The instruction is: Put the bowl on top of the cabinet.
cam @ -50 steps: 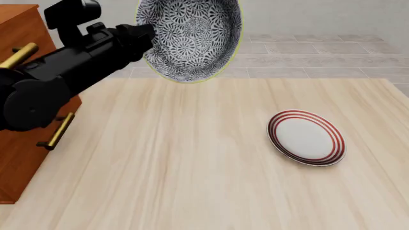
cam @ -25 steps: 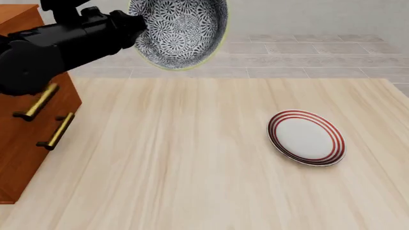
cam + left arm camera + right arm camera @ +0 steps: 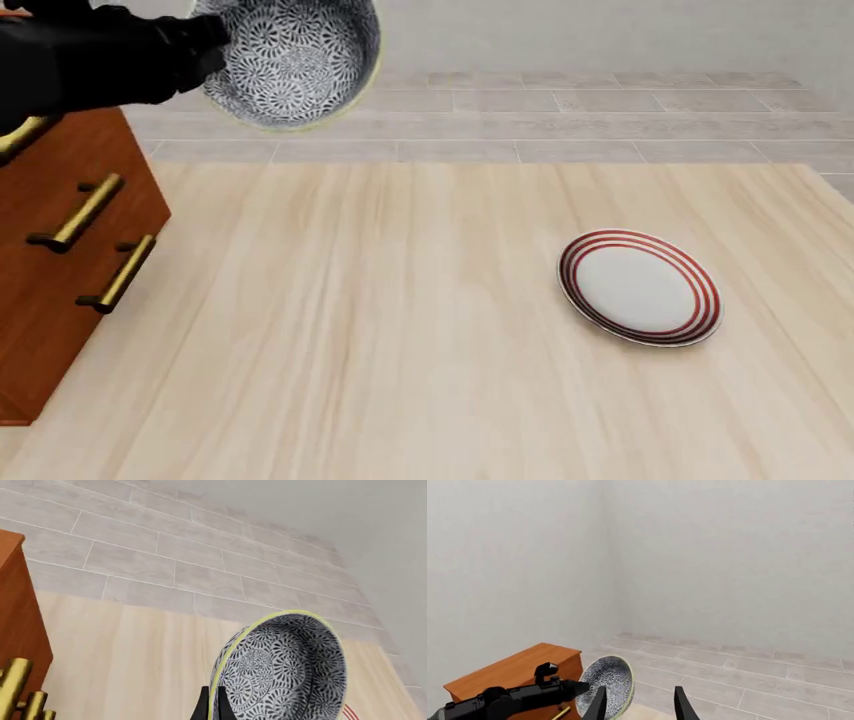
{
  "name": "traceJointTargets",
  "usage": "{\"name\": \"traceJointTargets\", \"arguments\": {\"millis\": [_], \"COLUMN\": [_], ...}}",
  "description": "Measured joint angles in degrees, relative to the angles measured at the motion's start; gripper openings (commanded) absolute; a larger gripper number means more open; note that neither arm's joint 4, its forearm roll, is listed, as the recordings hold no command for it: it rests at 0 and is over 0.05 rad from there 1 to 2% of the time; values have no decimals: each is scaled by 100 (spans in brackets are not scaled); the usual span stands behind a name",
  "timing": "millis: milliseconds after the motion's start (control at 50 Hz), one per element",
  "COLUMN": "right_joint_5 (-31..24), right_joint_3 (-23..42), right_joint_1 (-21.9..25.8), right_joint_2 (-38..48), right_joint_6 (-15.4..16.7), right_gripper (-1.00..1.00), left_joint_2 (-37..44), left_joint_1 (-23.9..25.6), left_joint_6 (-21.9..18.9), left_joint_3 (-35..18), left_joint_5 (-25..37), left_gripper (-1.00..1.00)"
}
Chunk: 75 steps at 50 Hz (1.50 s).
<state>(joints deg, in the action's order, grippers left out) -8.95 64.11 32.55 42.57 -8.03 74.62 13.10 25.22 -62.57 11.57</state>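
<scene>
The bowl (image 3: 290,58), dark floral inside with a pale rim, hangs tilted on its side high above the table's far left, beside the cabinet's top corner. My left gripper (image 3: 211,40) is shut on its rim. In the left wrist view the bowl (image 3: 285,672) fills the space ahead of my left gripper (image 3: 213,711), which pinches the rim. The reddish-brown cabinet (image 3: 60,230) with brass handles stands at the left edge. My right gripper (image 3: 640,707) is raised high and open, out of the front view; from it I see the bowl (image 3: 607,685) and the cabinet (image 3: 514,672).
A flat white plate with red rings (image 3: 641,287) lies on the wooden table (image 3: 374,330) at the right. The left arm (image 3: 507,700) stretches in front of the cabinet's drawers. Grey tiled floor and a pale wall lie beyond the table.
My left arm has carried the bowl leftward and a little higher, toward the cabinet's top. The plate has not moved.
</scene>
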Motion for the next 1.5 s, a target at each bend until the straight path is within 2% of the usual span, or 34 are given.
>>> {"name": "traceJointTargets", "arguments": {"millis": [360, 780, 1240, 1500], "right_joint_5": [-27, 77, 227, 203], "right_joint_3": [51, 29, 14, 60], "right_joint_1": [-69, 72, 166, 154], "right_joint_2": [-9, -111, -158, -210], "right_joint_6": [-66, -273, -420, -473], "right_gripper": [100, 100, 100, 100], "left_joint_2": [45, -164, -370, -472], "left_joint_1": [-371, -730, -1959, -2294], "left_joint_6": [484, 790, -135, -300], "left_joint_3": [-508, -1166, -1875, -2130], "left_joint_5": [823, 1681, 2830, 3196], "left_gripper": [-100, -100, -100, -100]}}
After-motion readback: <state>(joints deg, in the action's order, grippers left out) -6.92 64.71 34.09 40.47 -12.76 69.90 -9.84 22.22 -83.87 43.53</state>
